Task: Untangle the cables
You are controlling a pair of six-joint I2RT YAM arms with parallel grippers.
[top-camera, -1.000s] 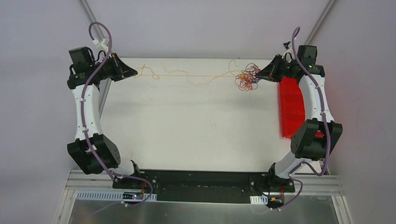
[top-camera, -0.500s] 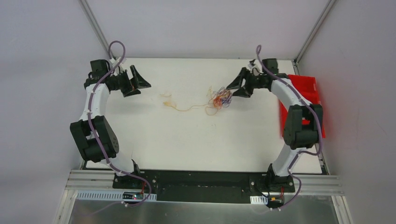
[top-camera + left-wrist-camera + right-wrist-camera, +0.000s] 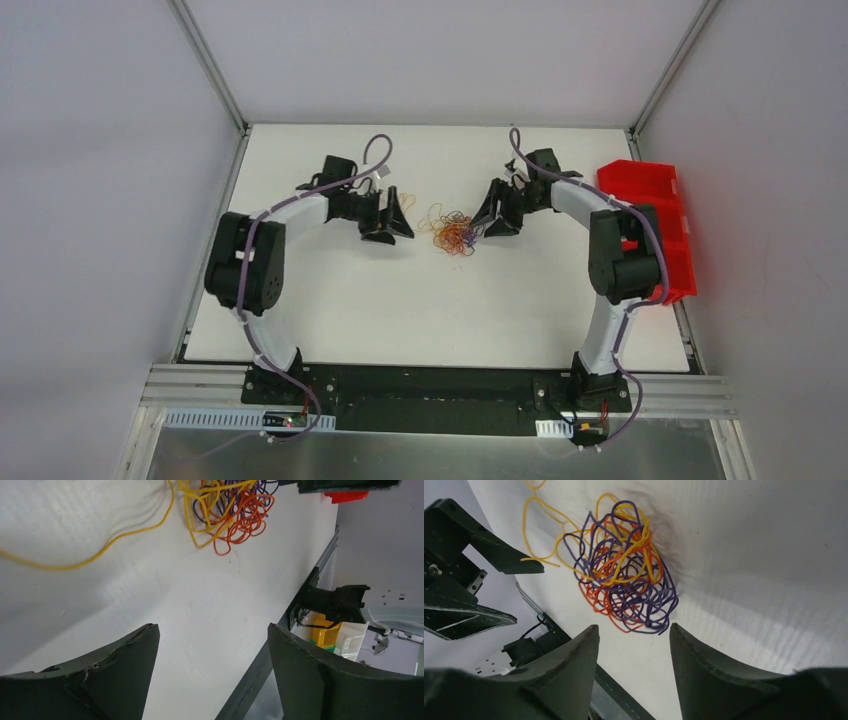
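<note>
The cables (image 3: pixel 452 230) lie in one loose tangle of orange, yellow and purple wire in the middle of the white table (image 3: pixel 400 310). My left gripper (image 3: pixel 408 217) stands open just left of the tangle, nothing between its fingers. My right gripper (image 3: pixel 482 222) is open just right of it, also empty. In the left wrist view the cables (image 3: pixel 225 505) lie ahead of the open left gripper (image 3: pixel 212 627), and a yellow strand (image 3: pixel 125 532) trails off to the left. In the right wrist view the tangle (image 3: pixel 624 575) lies just beyond the open right gripper (image 3: pixel 633 627).
A red bin (image 3: pixel 655 200) stands at the table's right edge, behind the right arm. Metal frame posts (image 3: pixel 210 65) rise at the far corners. A dark rail (image 3: pixel 280 645) marks the table's edge in the left wrist view.
Both grippers were shut, stretching an orange strand between the far corners. They opened and let go, both arms swung in to the middle, and the wires collapsed into one tangle.
</note>
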